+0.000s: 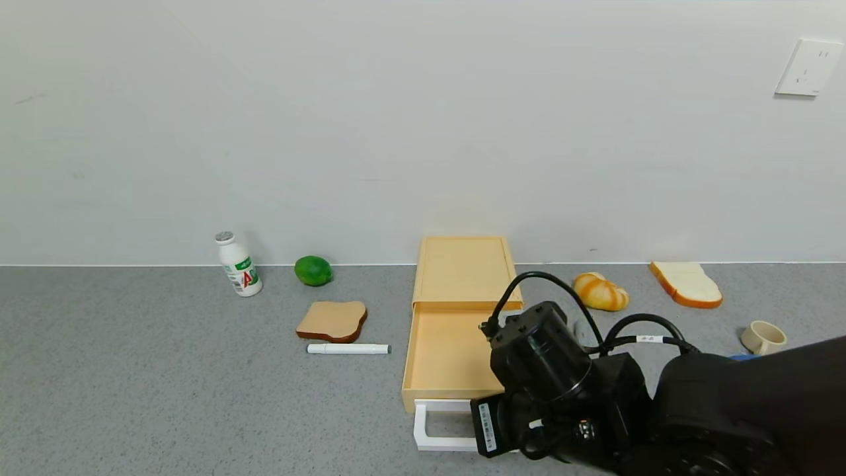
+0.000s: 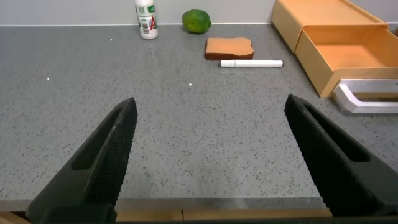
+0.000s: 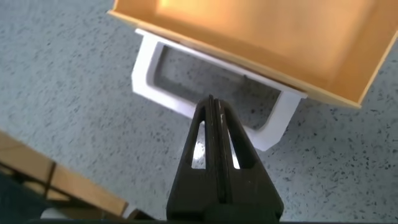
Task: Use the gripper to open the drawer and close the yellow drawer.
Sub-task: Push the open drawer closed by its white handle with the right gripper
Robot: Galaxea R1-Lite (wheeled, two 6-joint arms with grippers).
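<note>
Drawer point(image 1: 449, 350) pulled well out of its yellow box on the grey bench point(image 1: 165, 396), tray empty, white loop handle point(image 1: 439, 426) at the near end; opening looks done, closing not yet. Right gripper point(image 3: 212, 109) hanging just over the handle's front bar, jaws pressed together on nothing (placed, probably, to push the front in). Left gripper point(image 2: 208, 140) parked well above the bench, jaws wide

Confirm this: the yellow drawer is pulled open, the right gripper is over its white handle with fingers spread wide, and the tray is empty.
One thing is off: the right gripper has its fingers pressed together, not spread, as the right wrist view shows. The rest holds: the yellow drawer is pulled open and empty, and the gripper is over the white handle.
</note>
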